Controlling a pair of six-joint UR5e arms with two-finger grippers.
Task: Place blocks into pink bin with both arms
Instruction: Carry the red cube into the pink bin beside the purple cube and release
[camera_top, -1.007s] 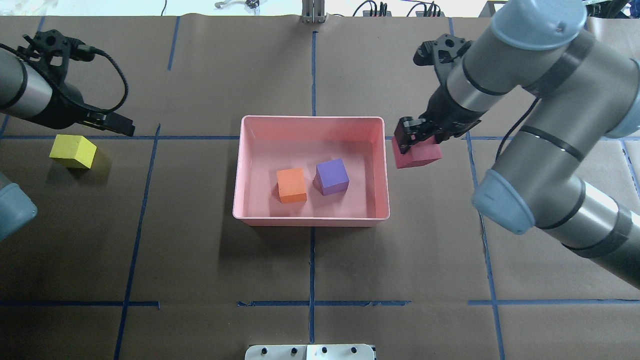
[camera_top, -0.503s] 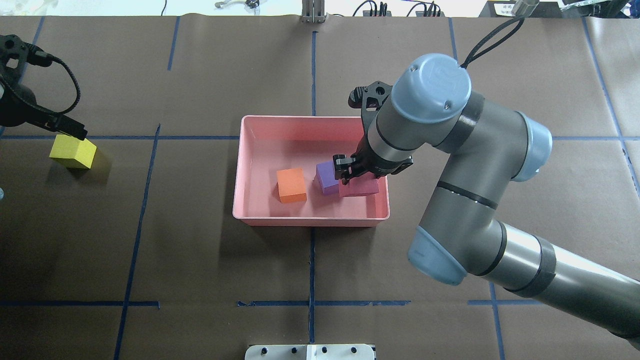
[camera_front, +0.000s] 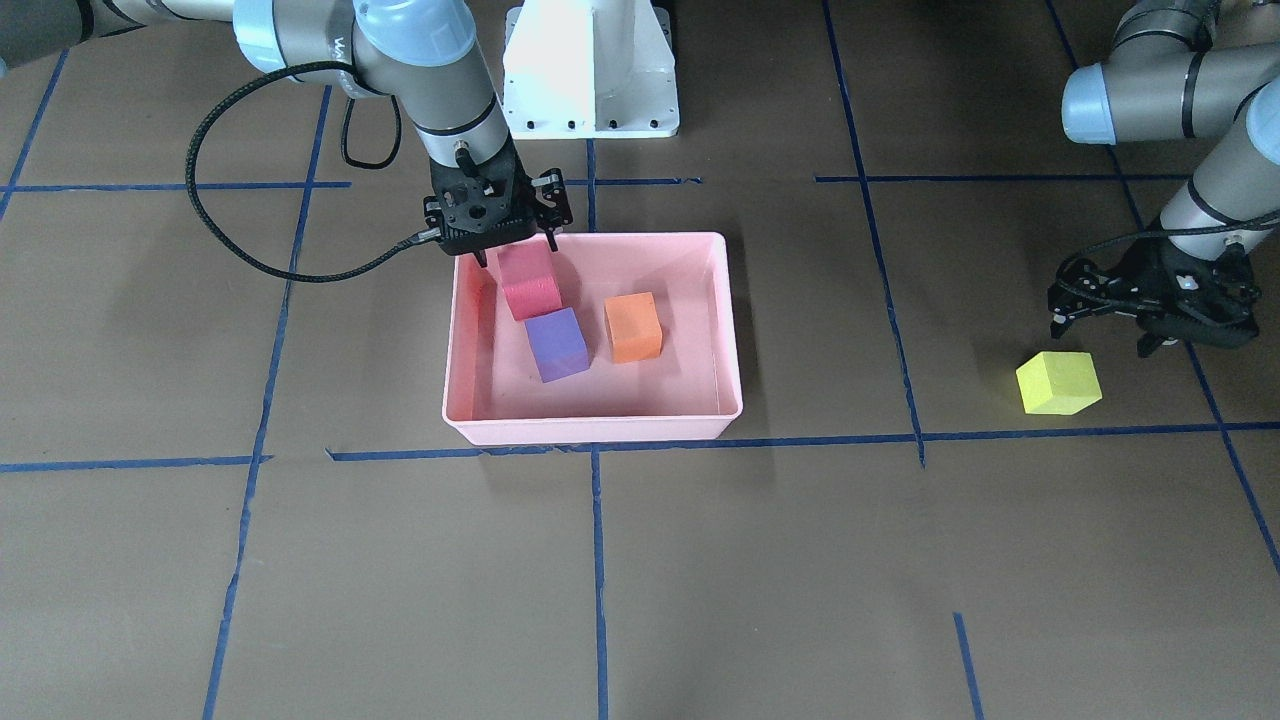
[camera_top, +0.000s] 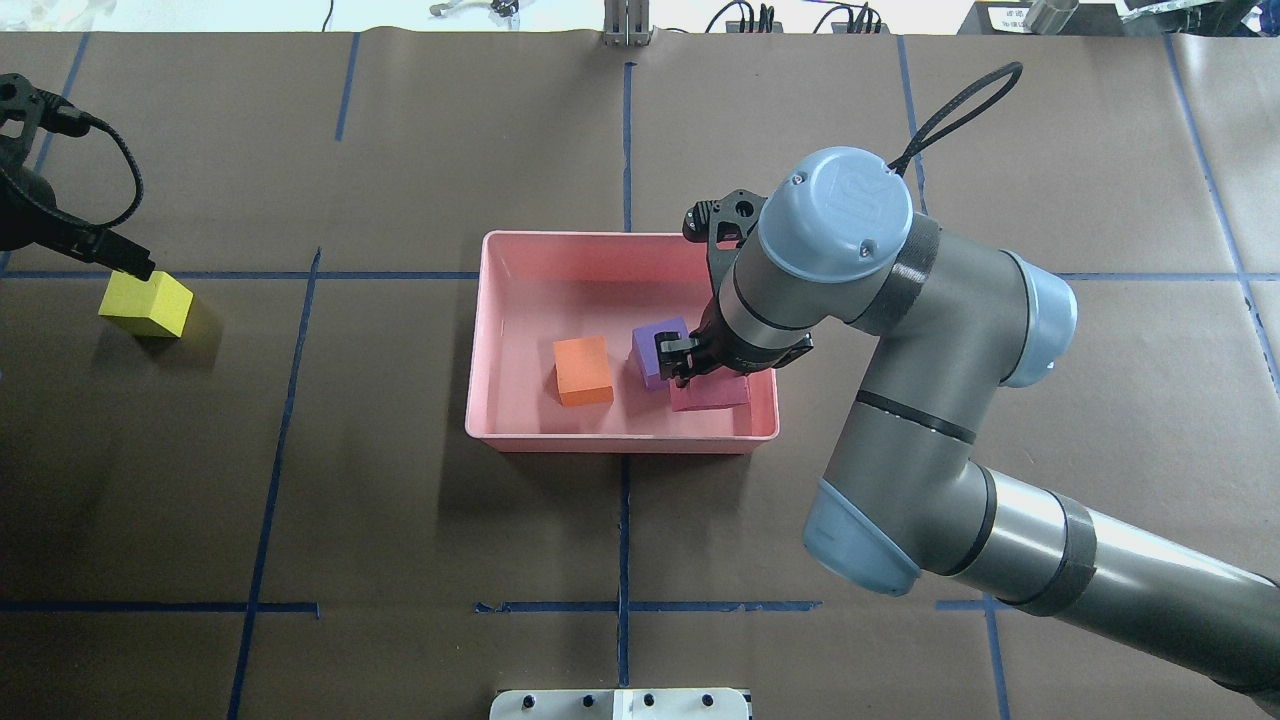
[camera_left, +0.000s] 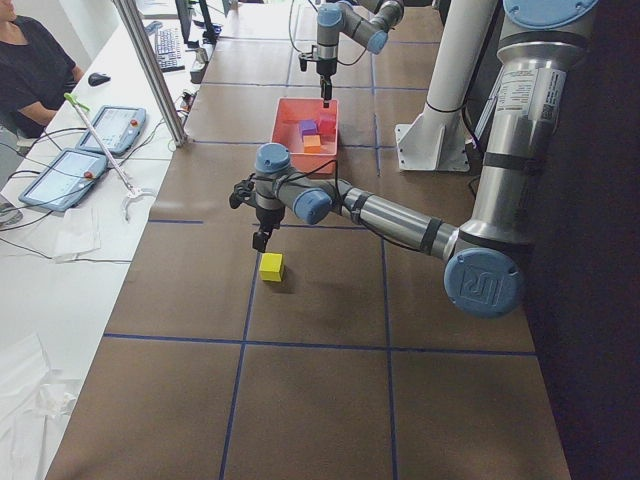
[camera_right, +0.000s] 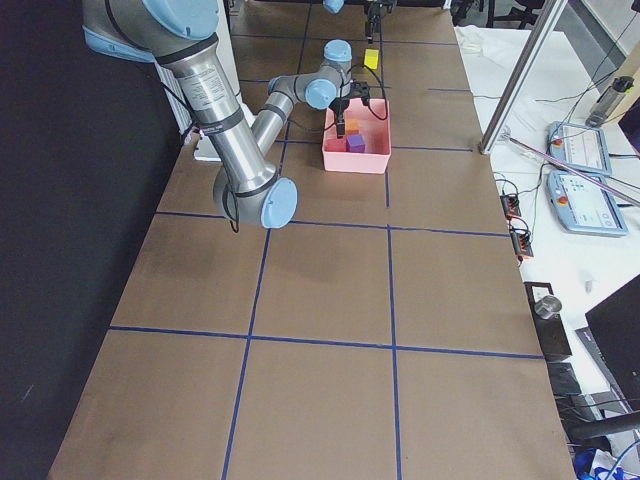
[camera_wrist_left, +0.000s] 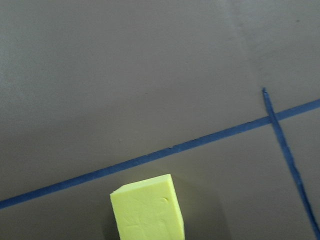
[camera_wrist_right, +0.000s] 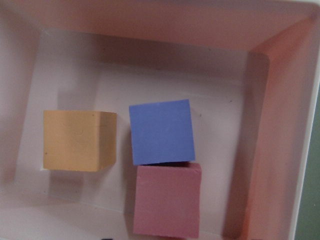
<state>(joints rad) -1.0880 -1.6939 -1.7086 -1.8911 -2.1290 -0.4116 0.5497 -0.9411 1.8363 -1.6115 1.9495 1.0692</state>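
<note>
Brown paper covers the table (camera_top: 400, 520), blue tape lines (camera_top: 623, 520) gridding it, and we read it from the robot's edge outward. First up is the pink bin (camera_top: 620, 445), sitting dead centre. Right inside its near wall, toward the right-hand corner, lies the red block (camera_top: 715, 397), flat on the bin floor. Look at the right gripper (camera_front: 517, 252): it hangs straight over that block, jaws spread wider than the cube, one finger clear of its side, gripping nothing. Just beyond, the purple block (camera_top: 652, 350) is turned a little askew with its near face touching the red one. Left of the purple, a small gap away, sits the orange block (camera_top: 583, 370), on the bin floor. Three cubes in, then!

Out at the far left of the table, well apart from the bin, the yellow-green block (camera_top: 145, 305) rests on the paper beside a tape line. Over it, a touch to its left, hovers the left gripper (camera_front: 1100, 338), fingers parted and empty; its wrist camera catches only the cube's top at the frame's bottom edge.
</note>
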